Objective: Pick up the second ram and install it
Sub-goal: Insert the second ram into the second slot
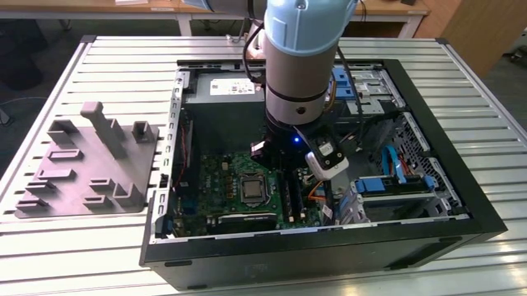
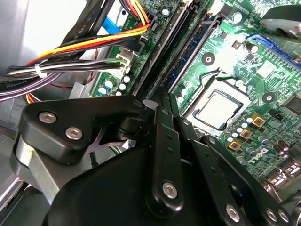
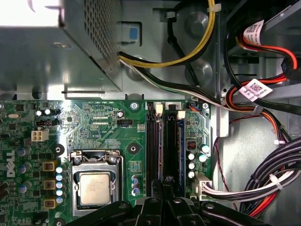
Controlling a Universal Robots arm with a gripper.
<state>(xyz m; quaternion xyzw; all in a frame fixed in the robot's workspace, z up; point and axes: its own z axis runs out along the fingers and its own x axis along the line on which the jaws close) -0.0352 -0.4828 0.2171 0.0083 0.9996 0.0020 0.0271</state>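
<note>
My gripper [image 3: 165, 184] is down inside the open computer case [image 1: 461, 203], over the memory slots beside the CPU socket [image 3: 95, 186]. A long dark strip, the second ram [image 3: 167, 146], stands edge-on along the slots and runs out from between the fingertips. In the second wrist view the gripper [image 2: 160, 96] has its black fingers [image 2: 164, 141] drawn tight together at the slots. The exterior view has the arm [image 1: 300, 74] reaching straight down onto the green motherboard [image 1: 222, 179].
A grey moulded plate [image 1: 86, 163] with upright blocks lies on the table at the exterior view's left. Bundled cables [image 3: 263, 188] hang close beside the slots. The metal power supply [image 3: 47, 47] sits past the board, and blue-tabbed drive brackets [image 1: 391, 185] lie at the exterior view's right.
</note>
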